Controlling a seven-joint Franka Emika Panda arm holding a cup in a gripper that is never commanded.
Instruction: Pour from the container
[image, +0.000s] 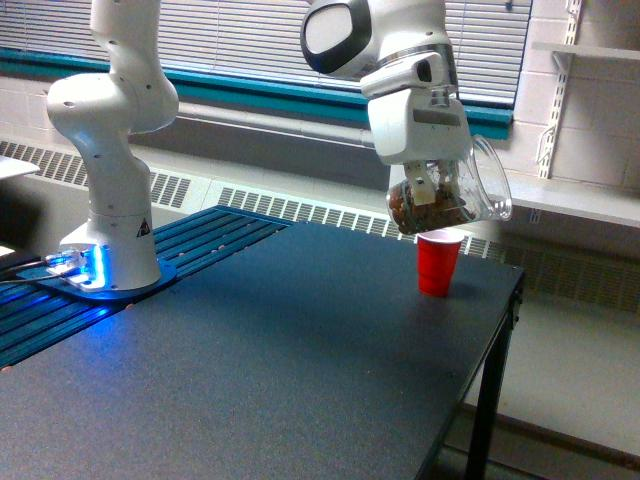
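- Leftmost, the arm's white base (108, 240) stands on the blue slatted bench beside the dark table (300, 380), a blue glow at its foot; nothing of the task lies there.
- Right of centre, the gripper (425, 190) hangs from the upper frame, its fingers pinching the container (455, 195), which is tipped well over on its side, flared rim toward the right.
- Brown bits sit heaped in the container's lower part, none seen falling, so pouring looks begun in tilt but not finished.
- Just below stands the red cup (438, 263), upright, apart from the container; its contents cannot be seen.
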